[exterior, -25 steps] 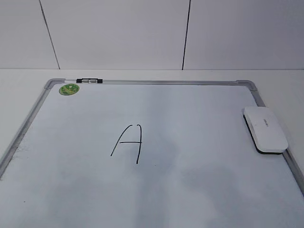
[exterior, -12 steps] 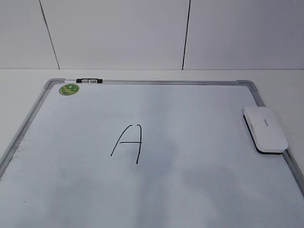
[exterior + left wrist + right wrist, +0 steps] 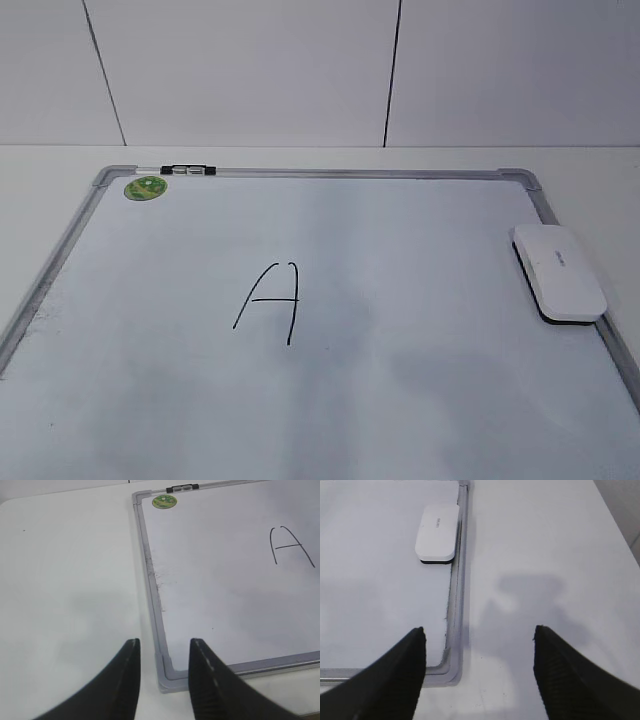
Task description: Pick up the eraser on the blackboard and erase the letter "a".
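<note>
The blackboard [image 3: 350, 173] is a white board in a silver-grey frame, lying flat on the table. The white eraser [image 3: 558, 272] lies on it at the right edge and also shows in the right wrist view [image 3: 438, 532]. Only a large capital "A" [image 3: 270, 302] is written on the board; no small letter "a" shows in any view. My left gripper [image 3: 164, 645] is open and empty above the board's near left corner. My right gripper [image 3: 479, 632] is wide open and empty above the near right corner, well short of the eraser. Neither gripper shows in the exterior view.
A round green sticker [image 3: 146, 187] and a small black-and-silver clip [image 3: 187, 170] sit at the board's far left corner. White table [image 3: 545, 555] lies right of the board and more [image 3: 65, 580] to its left. A white panelled wall [image 3: 250, 70] stands behind.
</note>
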